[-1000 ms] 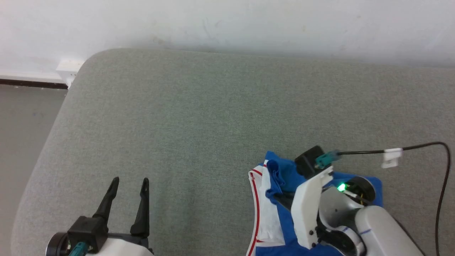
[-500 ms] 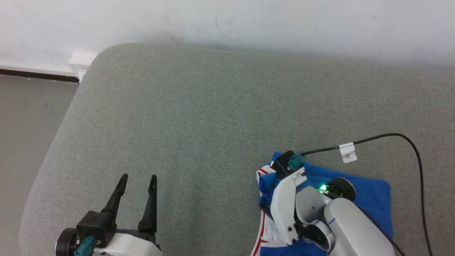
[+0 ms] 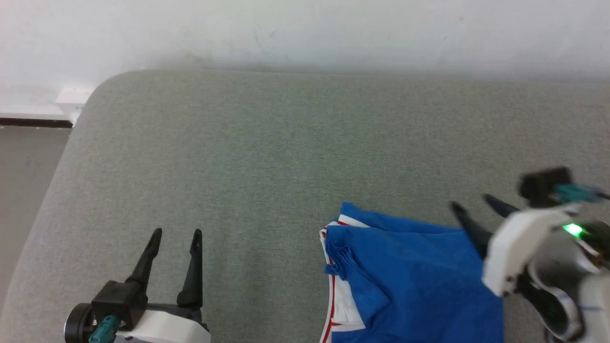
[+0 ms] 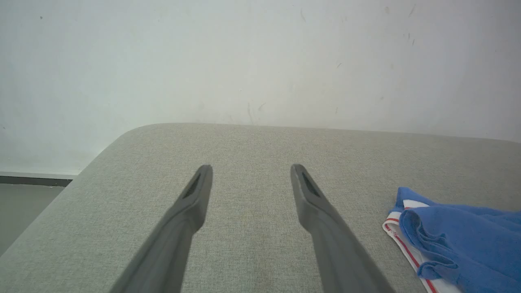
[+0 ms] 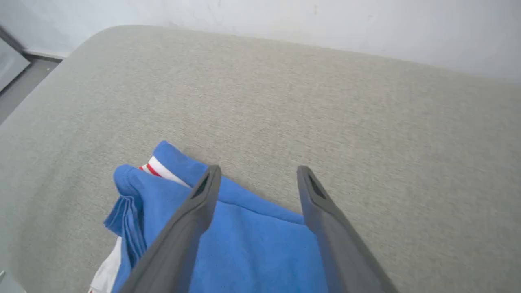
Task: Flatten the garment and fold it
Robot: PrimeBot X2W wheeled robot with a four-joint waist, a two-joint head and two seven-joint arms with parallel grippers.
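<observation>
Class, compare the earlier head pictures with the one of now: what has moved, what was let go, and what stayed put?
The right gripper swung from over the left part of the garment to its right edge and stands open, holding nothing. The garment now shows a smooth blue layer on top. The left gripper stays open at lower left; the garment stays on the grey cushion.

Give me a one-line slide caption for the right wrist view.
Open right gripper poised over the folded bright blue jersey T-shirt with red-striped white trim, lying on the grey fabric surface.
</observation>
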